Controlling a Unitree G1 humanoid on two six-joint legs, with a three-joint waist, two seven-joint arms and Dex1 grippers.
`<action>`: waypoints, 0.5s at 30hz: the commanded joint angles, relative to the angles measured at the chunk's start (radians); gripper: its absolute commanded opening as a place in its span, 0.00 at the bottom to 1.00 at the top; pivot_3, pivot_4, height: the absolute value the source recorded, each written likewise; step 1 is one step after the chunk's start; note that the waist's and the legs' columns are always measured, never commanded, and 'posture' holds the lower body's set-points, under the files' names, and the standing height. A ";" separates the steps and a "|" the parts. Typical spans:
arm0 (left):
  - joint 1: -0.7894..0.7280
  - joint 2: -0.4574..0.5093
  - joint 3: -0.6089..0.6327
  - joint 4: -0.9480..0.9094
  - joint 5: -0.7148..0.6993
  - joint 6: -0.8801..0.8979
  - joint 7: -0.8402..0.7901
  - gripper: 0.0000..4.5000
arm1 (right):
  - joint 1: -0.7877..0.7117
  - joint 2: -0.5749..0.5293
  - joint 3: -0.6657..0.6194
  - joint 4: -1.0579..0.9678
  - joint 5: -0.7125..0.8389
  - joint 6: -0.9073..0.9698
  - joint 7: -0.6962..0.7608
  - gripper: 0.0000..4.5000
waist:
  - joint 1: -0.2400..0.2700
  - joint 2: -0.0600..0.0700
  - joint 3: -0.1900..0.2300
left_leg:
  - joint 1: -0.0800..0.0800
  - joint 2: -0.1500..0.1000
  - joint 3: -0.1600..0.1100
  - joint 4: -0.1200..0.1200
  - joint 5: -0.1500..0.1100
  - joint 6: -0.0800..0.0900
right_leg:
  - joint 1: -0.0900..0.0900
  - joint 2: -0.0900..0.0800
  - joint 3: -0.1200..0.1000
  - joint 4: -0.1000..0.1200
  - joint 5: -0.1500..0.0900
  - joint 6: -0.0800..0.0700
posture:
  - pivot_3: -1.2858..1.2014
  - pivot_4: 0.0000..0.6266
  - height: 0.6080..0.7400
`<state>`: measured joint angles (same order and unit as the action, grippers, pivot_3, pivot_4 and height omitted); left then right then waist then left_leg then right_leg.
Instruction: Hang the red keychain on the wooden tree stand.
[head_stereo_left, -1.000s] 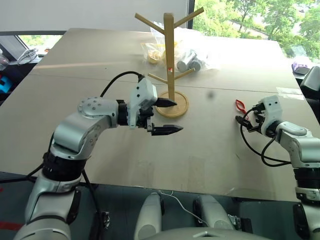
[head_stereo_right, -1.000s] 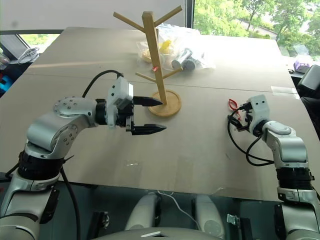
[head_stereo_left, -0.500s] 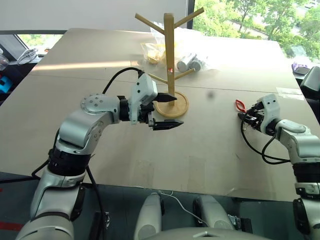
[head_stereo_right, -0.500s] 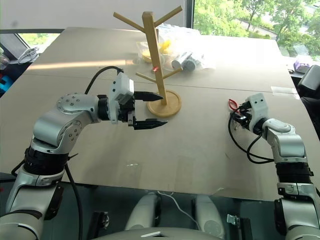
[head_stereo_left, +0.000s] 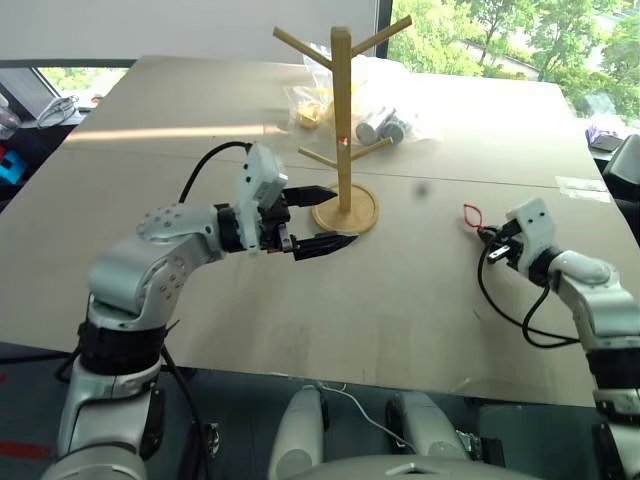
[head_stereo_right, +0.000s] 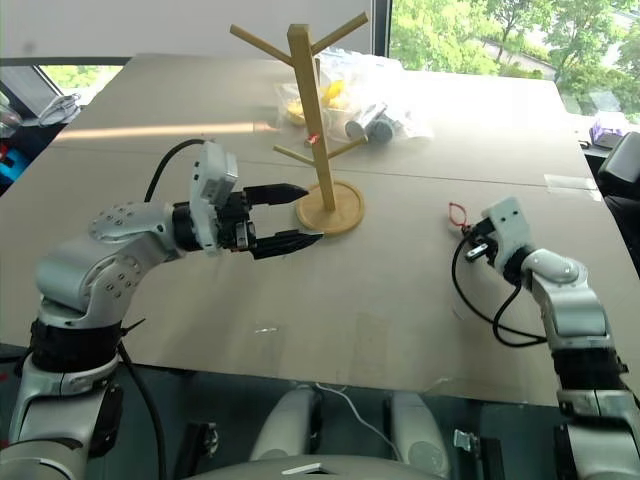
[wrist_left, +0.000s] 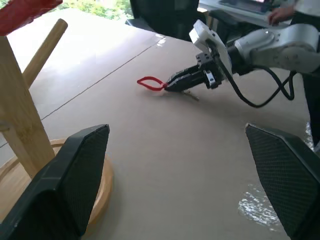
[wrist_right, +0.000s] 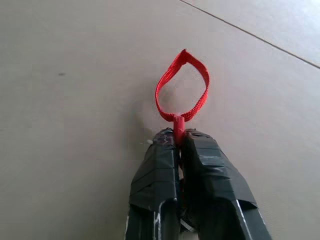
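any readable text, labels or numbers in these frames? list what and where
None readable.
Bags behind the tree stand: any print is too small to make out.
Red keychain, right gripper, left gripper: no markings to be seen.

My right pincer (wrist_right: 178, 145) pinches the red keychain (wrist_right: 181, 92) by its strap, loop sticking out, well right of the upright wooden tree stand (head_stereo_left: 341, 120).

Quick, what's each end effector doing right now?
Left end effector: open, holding nothing.
Right end effector: shut on the keychain.
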<state>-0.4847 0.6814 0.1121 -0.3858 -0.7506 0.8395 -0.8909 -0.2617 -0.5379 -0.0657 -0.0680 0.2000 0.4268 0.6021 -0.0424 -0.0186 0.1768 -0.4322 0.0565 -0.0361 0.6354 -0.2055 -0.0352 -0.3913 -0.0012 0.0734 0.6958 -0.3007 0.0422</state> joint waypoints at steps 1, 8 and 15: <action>0.052 -0.017 0.148 -0.132 -0.190 0.101 0.127 1.00 | 0.043 0.039 0.017 -0.238 0.037 -0.106 0.011 0.01 | -0.003 0.000 0.000 | 0.000 0.000 0.000 0.000 0.000 0.000 | 0.000 0.000 0.000 0.000 0.000 0.000 | 0.52 0.24 1.00; 0.164 -0.010 0.339 -0.214 -0.446 0.155 0.374 1.00 | -0.007 0.100 0.154 -0.278 -0.085 -0.458 0.032 0.01 | 0.001 0.000 0.000 | 0.004 0.000 -0.001 0.002 0.000 0.000 | 0.003 0.000 -0.001 0.001 -0.001 0.002 | 0.52 0.24 1.00; 0.188 0.041 0.402 -0.234 -0.594 0.120 0.514 1.00 | -0.157 0.157 0.199 -0.068 -0.152 -0.710 0.017 0.01 | 0.005 -0.001 0.000 | 0.003 0.000 -0.001 0.002 0.000 -0.001 | 0.004 -0.001 -0.001 0.000 0.000 0.000 | 0.52 0.24 1.00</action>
<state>-0.2974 0.7018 0.4756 -0.5834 -1.3011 0.9859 -0.4036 -0.3881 -0.3880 0.1412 -0.1504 0.0520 -0.2229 0.6270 -0.0379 -0.0193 0.1768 -0.4285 0.0565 -0.0376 0.6371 -0.2051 -0.0358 -0.3876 -0.0018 0.0719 0.6967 -0.3002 0.0420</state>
